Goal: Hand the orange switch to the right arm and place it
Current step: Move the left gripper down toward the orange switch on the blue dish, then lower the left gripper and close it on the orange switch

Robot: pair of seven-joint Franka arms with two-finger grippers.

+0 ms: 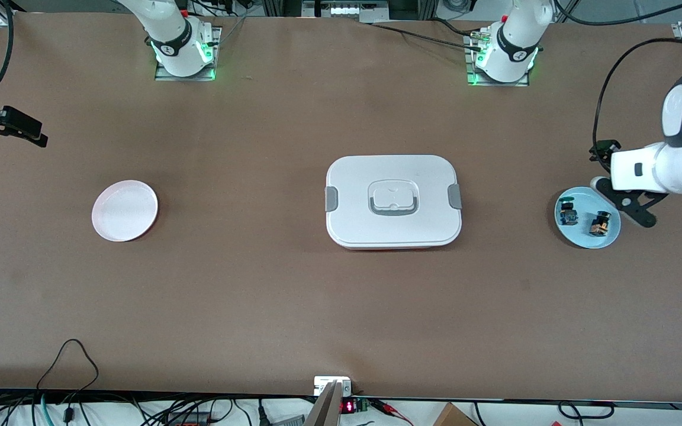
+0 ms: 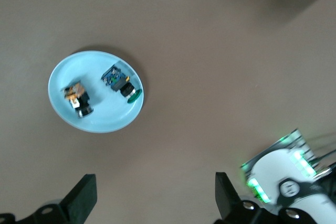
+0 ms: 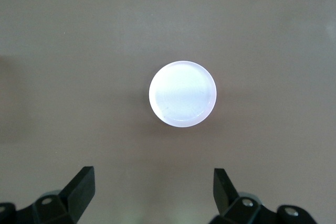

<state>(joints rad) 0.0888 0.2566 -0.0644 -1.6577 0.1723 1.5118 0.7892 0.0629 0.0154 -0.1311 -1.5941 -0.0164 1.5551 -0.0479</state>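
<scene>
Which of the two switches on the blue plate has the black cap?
The orange switch has it: a black cap on an orange-tan body. It lies on the blue plate beside the green-capped switch, whose body is blue, and nearer the front camera.

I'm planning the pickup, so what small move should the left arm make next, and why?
Probably lower the left gripper toward the orange switch and centre on it. Its fingers are open and empty, and it hangs beside the blue plate, where the orange switch lies untouched next to the green-capped switch. The right gripper waits open above the white plate.
</scene>
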